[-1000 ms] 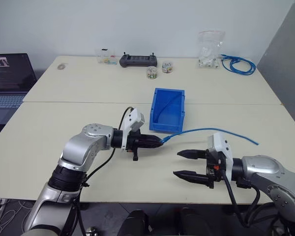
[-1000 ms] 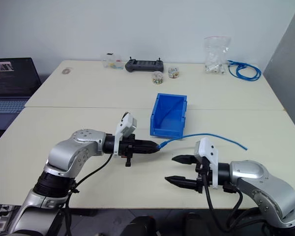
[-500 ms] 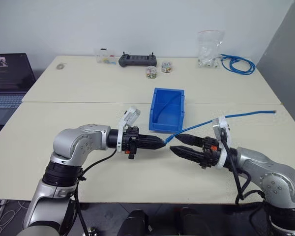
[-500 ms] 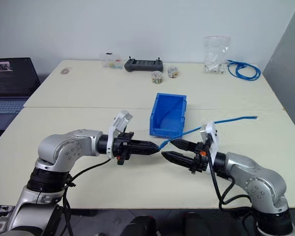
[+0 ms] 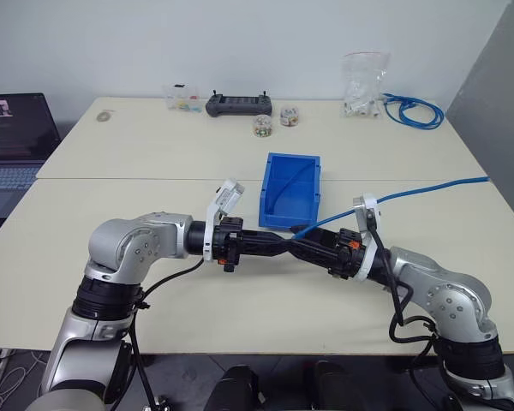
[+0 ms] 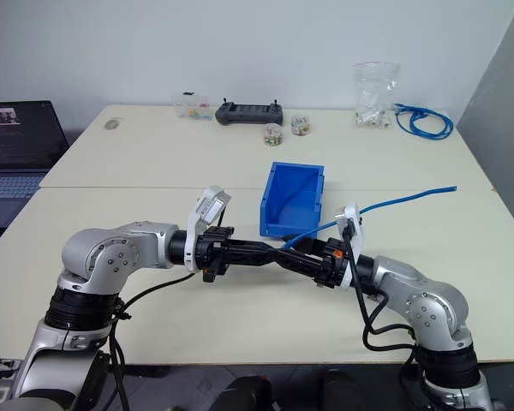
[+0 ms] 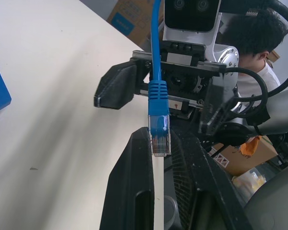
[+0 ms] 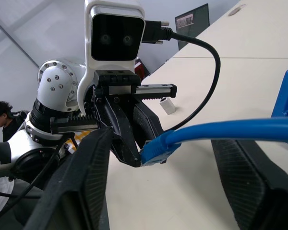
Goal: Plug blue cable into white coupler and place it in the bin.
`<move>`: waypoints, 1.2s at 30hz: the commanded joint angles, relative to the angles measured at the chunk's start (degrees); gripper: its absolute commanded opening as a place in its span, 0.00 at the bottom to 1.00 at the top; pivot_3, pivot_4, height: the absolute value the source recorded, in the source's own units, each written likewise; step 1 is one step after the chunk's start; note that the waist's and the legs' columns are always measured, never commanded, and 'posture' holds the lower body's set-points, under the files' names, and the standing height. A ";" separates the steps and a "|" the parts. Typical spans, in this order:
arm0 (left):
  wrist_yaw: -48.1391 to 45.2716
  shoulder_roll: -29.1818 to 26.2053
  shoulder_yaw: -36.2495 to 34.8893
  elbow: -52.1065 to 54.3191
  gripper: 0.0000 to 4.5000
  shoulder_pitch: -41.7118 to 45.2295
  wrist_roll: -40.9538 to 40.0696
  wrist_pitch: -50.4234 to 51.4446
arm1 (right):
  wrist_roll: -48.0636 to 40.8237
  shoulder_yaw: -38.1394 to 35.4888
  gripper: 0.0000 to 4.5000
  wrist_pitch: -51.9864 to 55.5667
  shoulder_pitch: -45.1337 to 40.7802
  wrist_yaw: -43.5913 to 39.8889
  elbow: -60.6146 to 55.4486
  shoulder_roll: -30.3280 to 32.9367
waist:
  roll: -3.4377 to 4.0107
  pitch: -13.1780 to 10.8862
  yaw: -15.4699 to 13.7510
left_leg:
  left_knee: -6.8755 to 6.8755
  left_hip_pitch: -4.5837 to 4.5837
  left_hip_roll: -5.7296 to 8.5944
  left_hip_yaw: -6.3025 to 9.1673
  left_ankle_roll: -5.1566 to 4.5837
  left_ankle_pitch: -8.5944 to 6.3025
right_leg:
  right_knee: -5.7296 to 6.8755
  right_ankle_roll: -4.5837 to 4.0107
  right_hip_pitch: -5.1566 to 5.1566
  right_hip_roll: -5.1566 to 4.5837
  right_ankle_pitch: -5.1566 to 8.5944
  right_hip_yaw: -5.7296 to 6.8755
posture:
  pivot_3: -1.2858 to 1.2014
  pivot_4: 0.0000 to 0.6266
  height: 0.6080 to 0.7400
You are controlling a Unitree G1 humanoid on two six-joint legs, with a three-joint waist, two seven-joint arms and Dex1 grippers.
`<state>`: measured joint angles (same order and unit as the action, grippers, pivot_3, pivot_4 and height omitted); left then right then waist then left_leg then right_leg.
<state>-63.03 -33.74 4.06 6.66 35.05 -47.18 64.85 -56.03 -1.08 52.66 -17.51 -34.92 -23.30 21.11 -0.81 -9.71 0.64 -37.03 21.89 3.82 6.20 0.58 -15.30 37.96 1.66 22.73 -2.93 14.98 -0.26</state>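
The blue cable runs in the air from its free end at the right to its clear plug. My left gripper is shut on that plug and points toward the right arm. My right gripper faces it tip to tip in front of the bin, open, with one finger on each side of the cable just behind the plug. A small white block on the table past the left arm looks like the white coupler. The blue bin stands just beyond both grippers.
At the table's far edge lie a black controller, small jars, a clear bag of white parts and a coiled blue cable bundle. A laptop sits at the far left. A person shows behind the right arm.
My right gripper has swung up and left to meet the left gripper, and its fingers have narrowed around the cable. The cable's free end has moved up and to the right.
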 commanded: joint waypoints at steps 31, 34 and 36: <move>-1.04 -5.90 0.75 9.72 0.58 -7.88 6.01 -14.26 | 1.60 1.66 0.02 -3.42 -1.22 -1.16 -0.13 1.19 | 0.00 0.00 1.09 | 0.06 0.03 -0.01 -0.21 0.00 0.00 | 0.05 0.00 0.19 0.01 0.00 -0.23 | 0.52 0.24 1.00; -0.52 -8.83 -1.18 12.40 0.73 -11.37 6.51 -15.27 | 3.56 1.46 0.02 -5.05 -1.85 -1.51 1.48 1.39 | 0.01 0.00 0.99 | 0.05 0.06 -0.01 -0.26 0.00 0.00 | 0.06 0.00 0.25 0.01 0.00 -0.28 | 0.52 0.24 1.00; 1.65 -10.03 -3.27 14.00 0.82 -14.16 6.87 -15.65 | 4.85 1.35 0.02 -6.03 -2.28 -2.00 2.58 1.70 | 0.01 0.00 0.98 | 0.06 0.07 -0.01 -0.28 -0.01 0.00 | 0.05 0.00 0.27 0.01 0.00 -0.30 | 0.52 0.24 1.00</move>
<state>-63.20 -42.32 4.47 17.16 23.08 -40.48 50.64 -52.52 1.09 48.84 -18.61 -35.54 -20.97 22.54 -0.80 -9.71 1.62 -36.97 21.96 3.81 5.92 0.57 -15.31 38.02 1.66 23.01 -2.92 14.97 -0.56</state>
